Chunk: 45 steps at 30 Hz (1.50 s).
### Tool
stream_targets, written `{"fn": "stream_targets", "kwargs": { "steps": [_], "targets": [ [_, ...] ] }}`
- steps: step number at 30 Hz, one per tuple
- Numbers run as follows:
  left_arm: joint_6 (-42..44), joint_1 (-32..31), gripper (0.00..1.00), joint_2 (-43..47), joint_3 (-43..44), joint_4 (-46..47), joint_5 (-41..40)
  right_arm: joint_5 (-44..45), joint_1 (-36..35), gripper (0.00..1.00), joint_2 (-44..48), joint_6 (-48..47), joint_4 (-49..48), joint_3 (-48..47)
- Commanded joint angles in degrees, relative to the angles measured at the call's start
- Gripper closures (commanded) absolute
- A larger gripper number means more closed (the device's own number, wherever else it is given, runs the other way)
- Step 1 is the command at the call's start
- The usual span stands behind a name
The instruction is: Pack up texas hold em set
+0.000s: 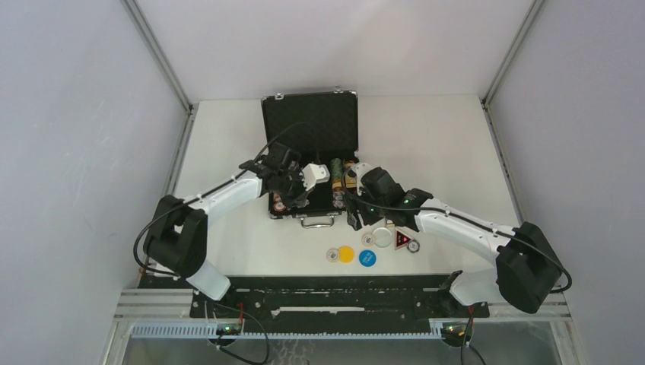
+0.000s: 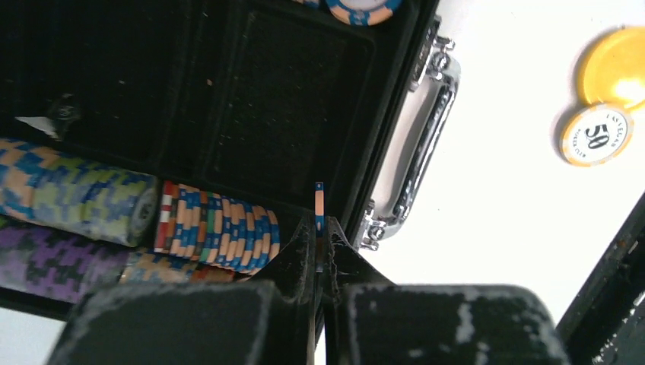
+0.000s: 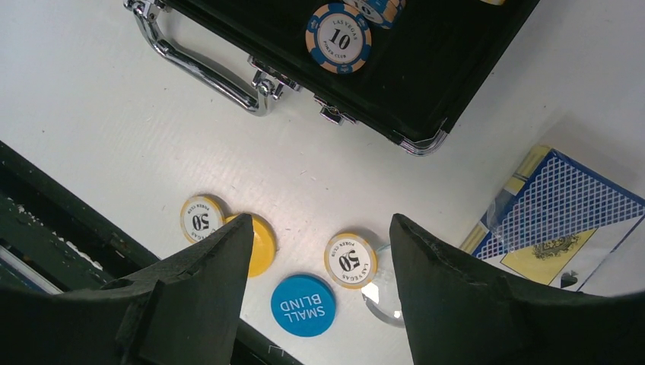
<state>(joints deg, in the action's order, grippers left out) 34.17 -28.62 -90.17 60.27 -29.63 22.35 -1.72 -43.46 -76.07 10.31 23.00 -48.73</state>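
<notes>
1. The left gripper (image 2: pixel 321 245) is pinched tight on a single poker chip (image 2: pixel 319 201). The chip is held edge-on at the fingertips, showing blue and peach stripes.
2. That chip hangs inside the open briefcase (image 2: pixel 289 91), close to its front wall. It is just beside a blue-and-peach stack (image 2: pixel 220 228) lying on its side. I cannot tell whether chip and stack touch.
3. Further along the same tray lie a green-and-blue stack (image 2: pixel 76 198) and a purple stack (image 2: pixel 46 262), also on their sides.
4. The metal handle (image 2: pixel 426 144) sits on the outside of the front wall. Beyond it, on the white table (image 2: pixel 494 228), a 50 chip (image 2: pixel 597 135) lies against a yellow button (image 2: pixel 616 72).
5. The right gripper (image 3: pixel 319 224) hangs over the table in front of the case with its jaws spread wide, holding nothing.
6. In the gap between its fingers (image 3: pixel 205 296) lie a blue SMALL BLIND button (image 3: pixel 303 306) and a second 50 chip (image 3: pixel 350 260), just beside each other. A clear round disc (image 3: pixel 380 306) is partly hidden by one finger. The yellow button and the first 50 chip are partly hidden by the other.
7. A 10 chip (image 3: pixel 338 38) lies flat inside the case near the front wall.
8. A card deck (image 3: pixel 555 220) with a blue lattice back lies on the table just off the case's corner.
9. From above, the lid (image 1: pixel 309 125) stands open at the far side. A red-black triangle token (image 1: pixel 402 237) lies next to a dark-rimmed disc with a pale centre, close by the right arm.
</notes>
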Motion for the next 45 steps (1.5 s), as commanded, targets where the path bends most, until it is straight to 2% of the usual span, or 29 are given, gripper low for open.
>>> {"fn": "stream_targets", "kwargs": {
  "steps": [1, 8, 23, 36, 45],
  "targets": [
    [3.2, 0.5, 1.00, -0.2, 3.0, -3.9, 2.3, -0.7, 0.5, 0.26, -0.5, -1.5, -1.9, -2.1],
    [3.2, 3.6, 1.00, -1.1, 3.1, -4.7, 1.9, -1.3, 0.7, 0.26, -1.1, -1.8, -1.8, -2.2],
    [2.4, 4.5, 1.00, -7.2, 6.5, -7.4, -3.6, -1.0, 0.9, 0.26, -2.3, -1.7, -1.7, -2.3],
    [4.0, 6.8, 1.00, -13.2, 15.9, -12.4, -7.8, -1.0, 0.9, 0.26, -2.6, -1.8, -1.4, -2.2],
    [5.5, 6.7, 1.00, -13.7, 16.1, -13.0, -5.0, -0.6, 0.9, 0.26, -2.7, -1.6, -1.4, -1.8]
  ]
}}
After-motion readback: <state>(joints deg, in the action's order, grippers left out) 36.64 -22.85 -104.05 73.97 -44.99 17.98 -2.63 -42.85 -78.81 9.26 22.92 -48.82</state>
